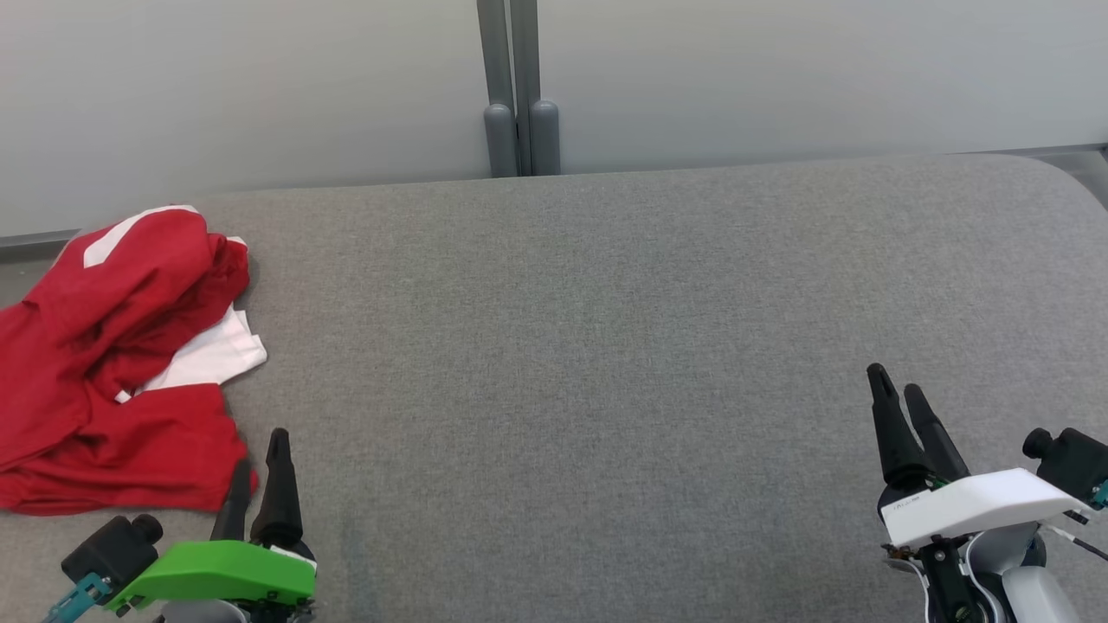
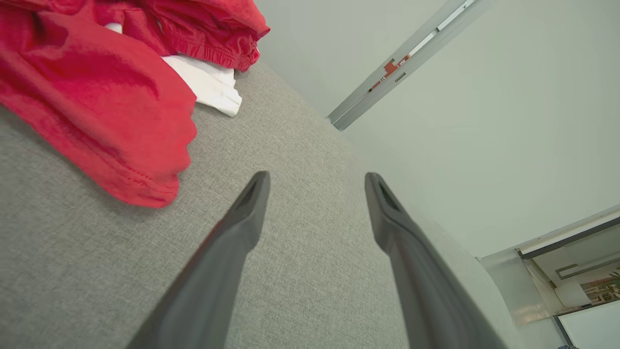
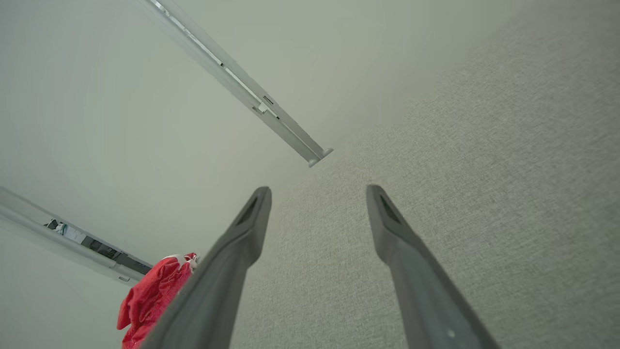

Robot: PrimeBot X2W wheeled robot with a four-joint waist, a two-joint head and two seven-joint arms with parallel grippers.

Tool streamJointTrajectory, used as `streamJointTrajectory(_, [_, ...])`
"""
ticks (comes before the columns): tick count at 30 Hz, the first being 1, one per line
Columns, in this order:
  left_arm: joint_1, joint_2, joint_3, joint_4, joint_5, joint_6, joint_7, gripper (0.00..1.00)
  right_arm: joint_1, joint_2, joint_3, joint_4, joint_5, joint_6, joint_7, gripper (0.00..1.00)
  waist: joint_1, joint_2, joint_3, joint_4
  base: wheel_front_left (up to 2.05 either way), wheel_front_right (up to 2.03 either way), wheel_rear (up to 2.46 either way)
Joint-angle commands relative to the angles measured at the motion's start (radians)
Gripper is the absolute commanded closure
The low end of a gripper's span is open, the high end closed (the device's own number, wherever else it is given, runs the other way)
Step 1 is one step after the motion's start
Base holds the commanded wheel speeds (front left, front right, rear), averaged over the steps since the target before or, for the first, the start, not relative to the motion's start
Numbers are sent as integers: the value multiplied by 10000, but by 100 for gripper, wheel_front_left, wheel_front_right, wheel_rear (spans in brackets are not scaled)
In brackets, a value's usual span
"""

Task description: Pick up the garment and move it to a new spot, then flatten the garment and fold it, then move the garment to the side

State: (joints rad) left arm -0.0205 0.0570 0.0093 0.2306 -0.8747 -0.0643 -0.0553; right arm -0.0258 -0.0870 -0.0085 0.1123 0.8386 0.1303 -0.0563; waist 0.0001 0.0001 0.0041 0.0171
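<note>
A crumpled red garment (image 1: 112, 363) with white panels lies bunched at the far left of the grey fabric surface (image 1: 606, 346). My left gripper (image 1: 260, 463) stands open just right of the garment's near corner, nothing between its fingers. In the left wrist view the garment (image 2: 97, 97) lies up and to the left of the open left gripper (image 2: 315, 182), its red hem a short way from the left finger. My right gripper (image 1: 896, 389) is open at the lower right, far from the cloth. The right wrist view has the garment (image 3: 152, 295) small beyond the open right gripper (image 3: 317, 194).
A pale wall (image 1: 260, 86) with a grey vertical post (image 1: 518, 86) runs behind the surface. The surface's rounded right end (image 1: 1073, 182) curves away at the upper right. A wide stretch of grey fabric lies between the two grippers.
</note>
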Motion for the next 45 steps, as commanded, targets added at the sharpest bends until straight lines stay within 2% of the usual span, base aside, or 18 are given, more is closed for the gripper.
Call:
streamJointTrajectory(1, [-20, 132, -21, -171, 380, 87, -126, 0, -33, -115, 42, -204, -422, 4, -114, 0, 0, -1, -5, 14, 0, 0, 0])
streamJointTrajectory(25, [256, 373, -540, -541, 3403, 471, -846, 0, 242, -112, 107, -367, -3531, 4, -844, 0, 0, -1, 11, 135, 0, 0, 0])
streamJointTrajectory(33, [287, 439, -672, -568, 4221, 433, -1060, 0, 273, -99, 141, -355, -4447, 4, -1053, 0, 0, -1, 41, 127, 0, 0, 0])
streamJointTrajectory(45, [250, 467, -576, -151, 5251, 122, -1364, 0, 371, -21, 10, 8, -5621, 5, -1359, 0, 0, -1, 29, 144, 0, 0, 0])
